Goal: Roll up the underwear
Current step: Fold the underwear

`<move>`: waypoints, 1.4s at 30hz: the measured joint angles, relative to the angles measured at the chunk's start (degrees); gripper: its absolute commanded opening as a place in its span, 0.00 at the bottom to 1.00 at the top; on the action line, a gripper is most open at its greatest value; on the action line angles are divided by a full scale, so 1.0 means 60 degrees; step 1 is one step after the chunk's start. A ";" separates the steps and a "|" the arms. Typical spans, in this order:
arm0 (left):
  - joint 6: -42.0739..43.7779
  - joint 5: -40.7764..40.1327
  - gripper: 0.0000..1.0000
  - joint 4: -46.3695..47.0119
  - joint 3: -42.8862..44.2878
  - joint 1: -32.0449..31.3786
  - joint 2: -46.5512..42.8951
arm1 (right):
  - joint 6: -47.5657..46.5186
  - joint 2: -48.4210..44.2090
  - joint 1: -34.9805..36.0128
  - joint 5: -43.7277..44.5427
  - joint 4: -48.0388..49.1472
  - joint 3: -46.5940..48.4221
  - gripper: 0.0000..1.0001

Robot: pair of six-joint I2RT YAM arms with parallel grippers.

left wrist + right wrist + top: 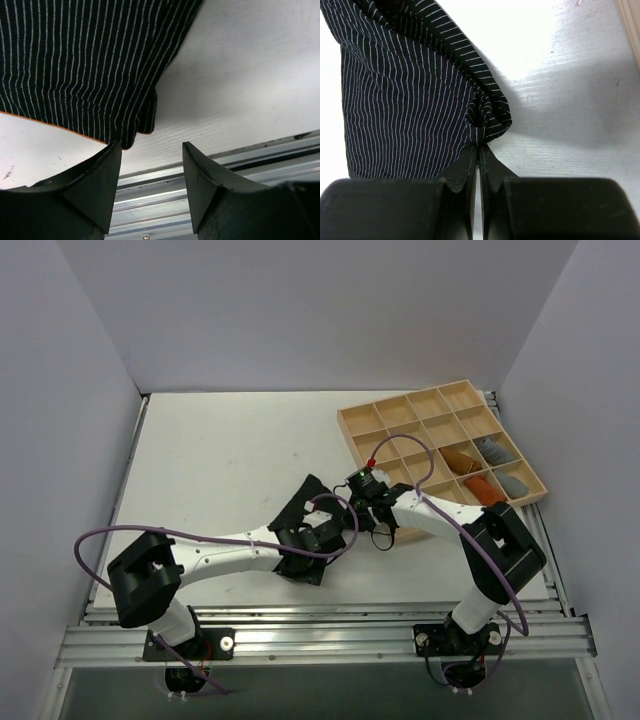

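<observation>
The underwear (305,498) is black with thin white pinstripes and lies spread on the white table near the front middle. It also shows in the left wrist view (75,65), with an orange hem, and in the right wrist view (405,100). My right gripper (350,515) (480,145) is shut on a bunched corner of it at table level. My left gripper (305,552) (151,147) is open and empty just beside the garment's near edge. Its left finger (95,185) sits close to the hem, not touching it that I can tell.
A wooden compartment tray (440,430) stands at the right rear, with orange rolls (460,458) and grey rolls (490,448) in its right cells. Its edge shows in the right wrist view (635,25). Aluminium rails (225,165) run along the table's near edge, just beyond the left gripper.
</observation>
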 measured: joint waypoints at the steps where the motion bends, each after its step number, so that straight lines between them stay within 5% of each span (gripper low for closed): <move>1: -0.0015 -0.0076 0.61 -0.0029 0.0018 -0.0004 0.0051 | 0.0007 0.0000 0.0004 0.0000 0.0004 -0.0007 0.00; 15: -0.0175 -0.0623 0.53 -0.0237 0.0233 -0.0339 0.0805 | 0.0033 0.0000 0.0004 -0.0007 0.0004 -0.0029 0.00; 26: -0.0226 -0.0648 0.14 -0.0098 0.0127 -0.0659 0.1319 | 0.0018 0.0000 0.0004 -0.0007 0.0000 -0.0029 0.00; 32: -0.0215 -0.0688 0.05 -0.0109 0.0138 -0.0659 0.1322 | 0.0007 0.0000 0.0004 0.0000 -0.0004 -0.0029 0.33; 42: -0.0219 -0.0688 0.02 -0.0233 0.0295 -0.0659 0.1377 | 0.0062 0.0004 0.0004 0.0044 -0.0004 -0.0029 0.39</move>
